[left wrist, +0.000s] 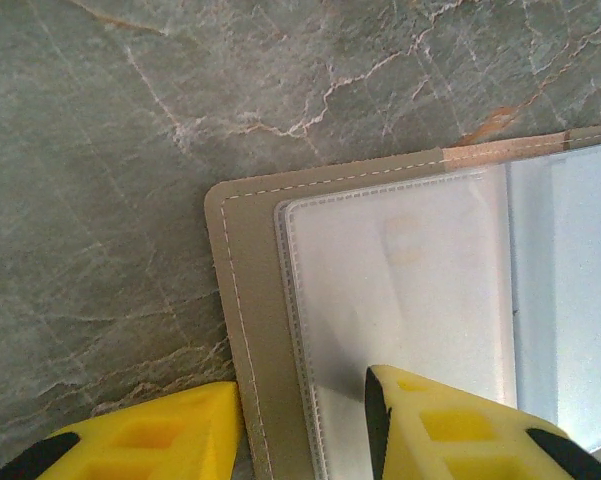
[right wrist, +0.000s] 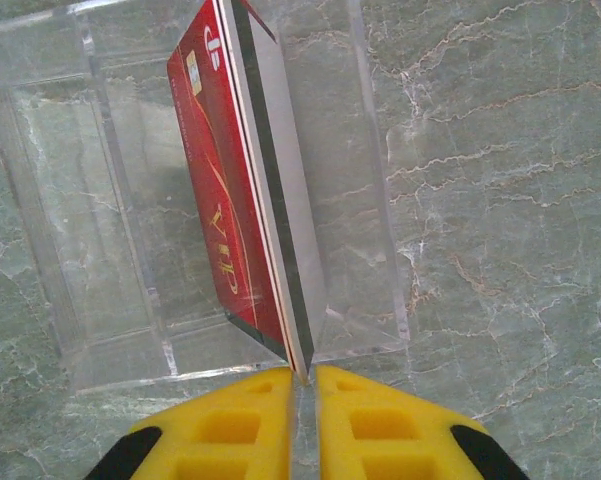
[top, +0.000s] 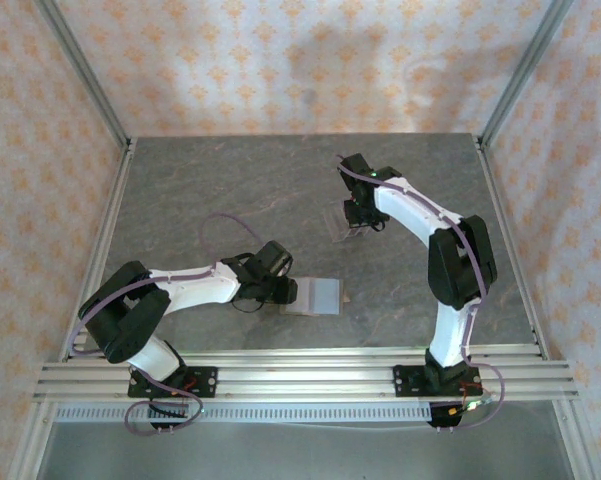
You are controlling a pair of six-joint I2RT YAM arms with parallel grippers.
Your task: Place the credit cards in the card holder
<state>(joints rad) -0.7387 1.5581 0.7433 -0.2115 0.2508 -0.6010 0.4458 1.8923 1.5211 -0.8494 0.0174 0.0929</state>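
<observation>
Credit cards point(right wrist: 230, 200): small stack standing on edge in one slot of the clear rack point(right wrist: 110, 250), red face outermost, a dark card behind it. They lean slightly. The rack sits mid-desk, toward the far right.

Right hand point(right wrist: 302, 420): fingers pressed almost together on the near lower corner of the stack. The card edges run straight into the narrow gap between them. I cannot tell how many cards are in the pinch.

Card holder point(left wrist: 250, 330): lying open and flat on the desk point(top: 230, 190), nearer the arm bases and well apart from the rack. Olive-brown border with pale stitching, and translucent sleeves point(left wrist: 400, 280) facing up.

Left hand point(left wrist: 305, 440): spread, straddling the holder's left edge. One finger is over bare desk and the other over a sleeve. It is not closed on anything.

Step, as judged: pick-up of the cards from the rack. No card can be seen in the holder.

Next move calls for a straight lift along the slot so the stack clears the rack walls. Then carry over to the holder and line a card edge up with a sleeve mouth.

Obstacles:
- The rack walls sit close on both sides of the stack.
- The light rack may drag along with the cards.
- The sleeves lie flat, so the holder likely needs steadying by the left hand.
</observation>
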